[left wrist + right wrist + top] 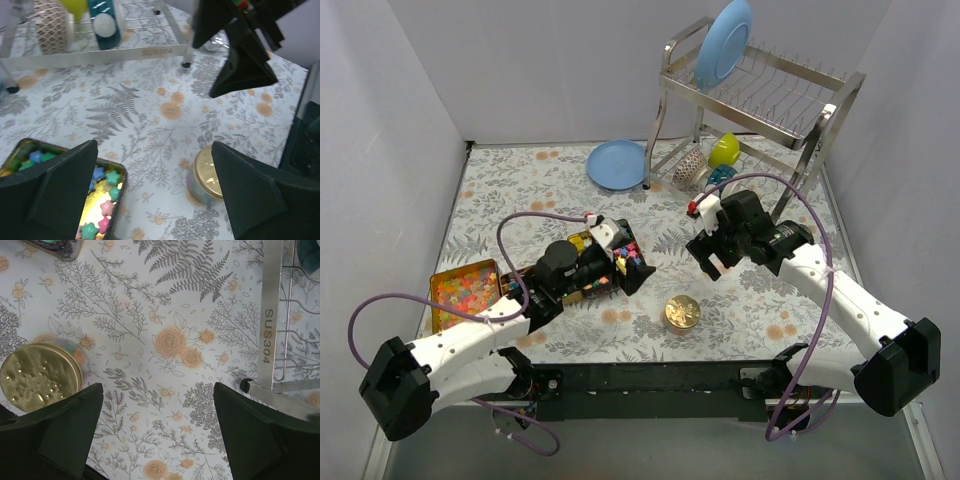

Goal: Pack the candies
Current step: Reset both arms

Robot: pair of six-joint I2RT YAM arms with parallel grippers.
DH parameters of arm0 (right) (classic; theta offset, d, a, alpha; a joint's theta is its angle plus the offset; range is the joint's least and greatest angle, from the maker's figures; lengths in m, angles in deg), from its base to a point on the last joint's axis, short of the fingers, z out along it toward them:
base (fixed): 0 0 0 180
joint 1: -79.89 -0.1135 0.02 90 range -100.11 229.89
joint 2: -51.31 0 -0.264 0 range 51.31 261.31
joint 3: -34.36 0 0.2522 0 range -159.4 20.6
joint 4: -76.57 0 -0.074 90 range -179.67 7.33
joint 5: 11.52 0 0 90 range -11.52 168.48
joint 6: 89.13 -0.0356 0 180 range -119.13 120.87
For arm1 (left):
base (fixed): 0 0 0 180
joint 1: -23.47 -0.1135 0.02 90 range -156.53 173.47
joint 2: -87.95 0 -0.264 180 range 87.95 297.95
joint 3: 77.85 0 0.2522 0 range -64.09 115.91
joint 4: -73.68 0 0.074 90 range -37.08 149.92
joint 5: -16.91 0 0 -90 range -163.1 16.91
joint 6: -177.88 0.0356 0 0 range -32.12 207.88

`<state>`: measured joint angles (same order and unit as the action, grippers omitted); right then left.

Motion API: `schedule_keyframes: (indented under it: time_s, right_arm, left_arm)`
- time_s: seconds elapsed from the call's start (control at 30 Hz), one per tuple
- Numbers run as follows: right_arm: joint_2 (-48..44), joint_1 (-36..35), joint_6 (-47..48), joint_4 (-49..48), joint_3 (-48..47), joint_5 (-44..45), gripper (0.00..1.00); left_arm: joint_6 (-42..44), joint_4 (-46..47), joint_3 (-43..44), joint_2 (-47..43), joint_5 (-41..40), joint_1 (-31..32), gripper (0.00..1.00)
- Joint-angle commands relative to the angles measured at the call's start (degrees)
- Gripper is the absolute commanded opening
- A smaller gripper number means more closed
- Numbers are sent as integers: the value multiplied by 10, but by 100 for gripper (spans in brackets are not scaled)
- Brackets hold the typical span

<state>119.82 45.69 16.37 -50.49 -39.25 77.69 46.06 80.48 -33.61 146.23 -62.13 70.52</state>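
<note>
The candies are tiny bright star sweets. Some lie in a black-rimmed tray under my left gripper (630,260), and many more fill an orange tray (463,288) at the left. In the left wrist view the black-rimmed tray's candies (102,200) show by the left finger. My left gripper (155,195) is open and empty above the cloth, between the black-rimmed tray and a gold-lidded jar (207,172). My right gripper (715,265) is open and empty, just beyond the jar (682,312). In the right wrist view my right gripper (155,435) hangs over bare cloth with the jar (40,377) at the left.
A steel dish rack (760,100) stands at the back right with a blue plate (723,40) in it, and cups below. Its foot (270,340) is close to my right gripper. Another blue plate (616,163) lies on the floral cloth at the back.
</note>
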Motion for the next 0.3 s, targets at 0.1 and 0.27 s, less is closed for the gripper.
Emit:
schedule_keyframes:
  time_s: [0.1, 0.27]
  right_arm:
    - [-5, 30, -29, -23, -33, 33, 98]
    - [9, 57, -41, -37, -66, 24, 98]
  left_arm:
    - [-18, -219, 63, -32, -20, -138, 98]
    - [-2, -255, 126, -37, -37, -208, 98]
